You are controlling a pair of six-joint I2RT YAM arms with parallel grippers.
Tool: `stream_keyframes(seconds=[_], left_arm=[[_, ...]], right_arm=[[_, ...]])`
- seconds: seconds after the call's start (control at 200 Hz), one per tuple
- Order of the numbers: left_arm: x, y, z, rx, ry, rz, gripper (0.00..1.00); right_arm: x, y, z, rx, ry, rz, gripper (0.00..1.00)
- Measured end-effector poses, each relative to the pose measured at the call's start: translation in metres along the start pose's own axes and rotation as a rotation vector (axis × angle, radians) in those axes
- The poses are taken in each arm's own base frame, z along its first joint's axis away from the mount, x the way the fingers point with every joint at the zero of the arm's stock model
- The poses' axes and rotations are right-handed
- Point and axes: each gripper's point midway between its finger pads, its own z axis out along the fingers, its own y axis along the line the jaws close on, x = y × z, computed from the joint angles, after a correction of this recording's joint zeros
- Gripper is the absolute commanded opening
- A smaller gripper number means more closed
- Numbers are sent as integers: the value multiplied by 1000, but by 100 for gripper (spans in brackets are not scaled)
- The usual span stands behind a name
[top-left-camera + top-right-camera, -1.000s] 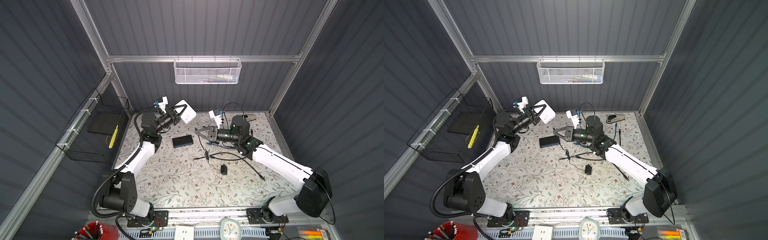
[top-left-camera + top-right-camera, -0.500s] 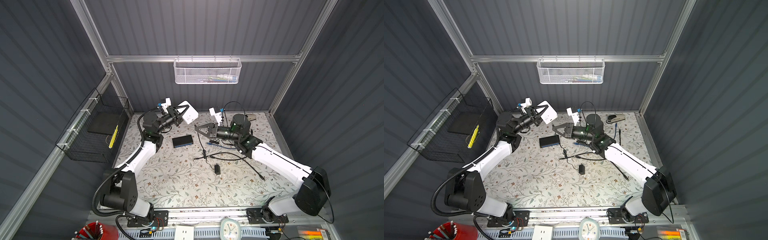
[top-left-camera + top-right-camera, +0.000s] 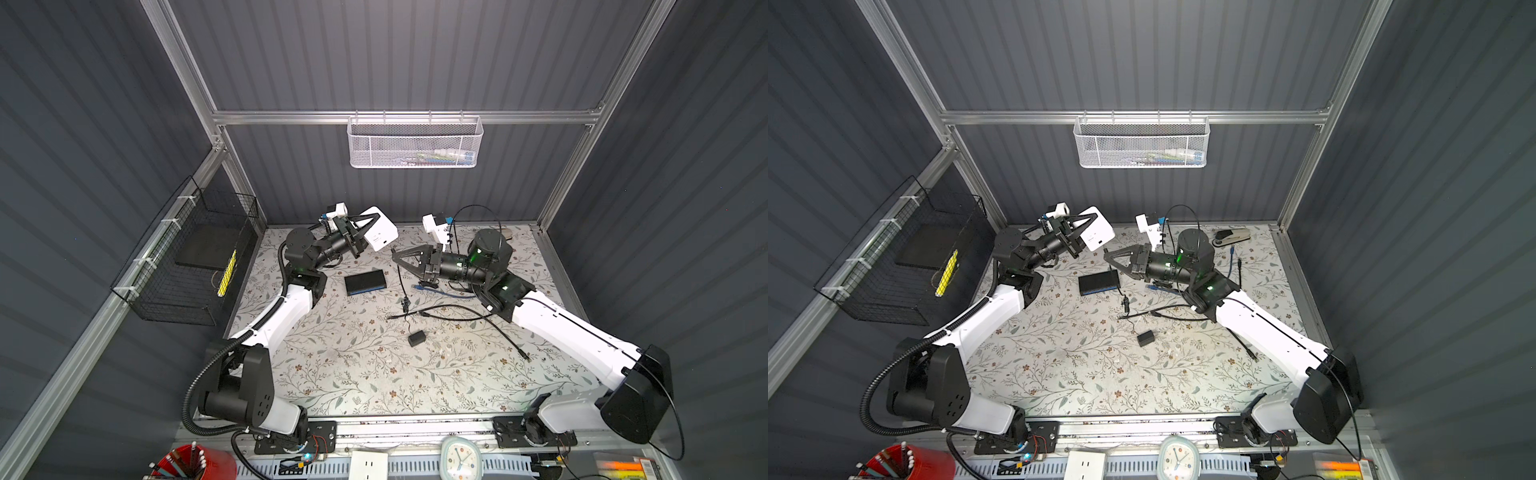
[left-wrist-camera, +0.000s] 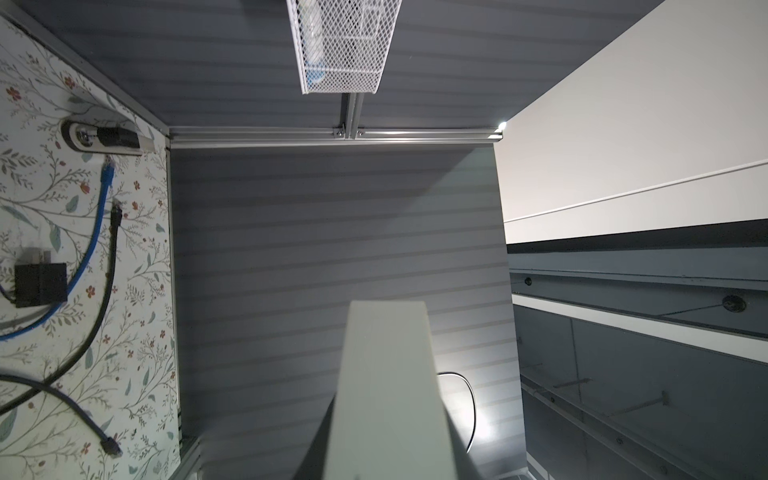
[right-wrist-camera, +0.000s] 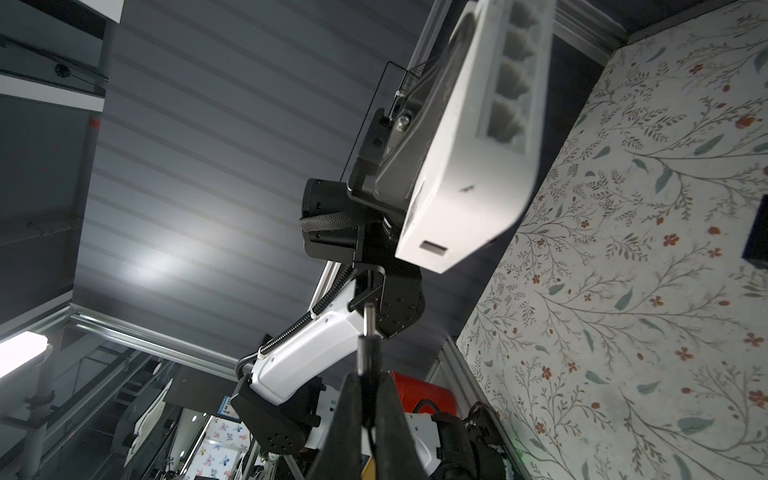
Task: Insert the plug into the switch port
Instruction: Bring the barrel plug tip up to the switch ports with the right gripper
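The plug (image 5: 368,345), a black barrel type with a bare metal tip, is pinched between the fully closed fingers of the right gripper (image 5: 368,376), with the tip projecting beyond them. It is held in the air over the far middle of the surface (image 3: 353,365). Its thin cord (image 3: 401,282) is seen hanging from the gripper down to a black adapter (image 3: 417,338) that lies on the surface.

The plug is apart from the white switch (image 5: 469,166) and is seated in none of its ports (image 5: 507,83), which are seen as a row along one narrow edge in the right wrist view. The white switch is held clear of the surface and tilted, with the left gripper (image 3: 372,232) clamped across its broad faces. In both top views the white switch and the right gripper are near each other, with a gap between them.

A black switch (image 3: 365,281) is noted flat on the surface below the two grippers. A blue cable (image 3: 449,293) and a black cable (image 3: 457,309) lie loose beside the right arm. A stapler (image 3: 1231,237) is recorded at the far right edge. A white mesh basket (image 3: 415,141) is hung on the back rail, and a black wire basket (image 3: 187,257) on the left wall.
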Motion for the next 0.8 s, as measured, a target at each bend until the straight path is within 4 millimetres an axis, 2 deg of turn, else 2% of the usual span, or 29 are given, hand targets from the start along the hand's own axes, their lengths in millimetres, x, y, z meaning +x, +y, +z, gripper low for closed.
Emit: stream_keyframes(seconds=[0.235, 0.59, 0.8], left_arm=[[18, 0, 6, -19, 69, 22, 0], [19, -2, 5, -13, 74, 32, 0], [20, -13, 7, 8, 80, 52, 0]], right_arm=[[3, -5, 0, 18, 9, 29, 0], [4, -5, -6, 45, 6, 43, 0], [2, -7, -8, 53, -1, 46, 0]])
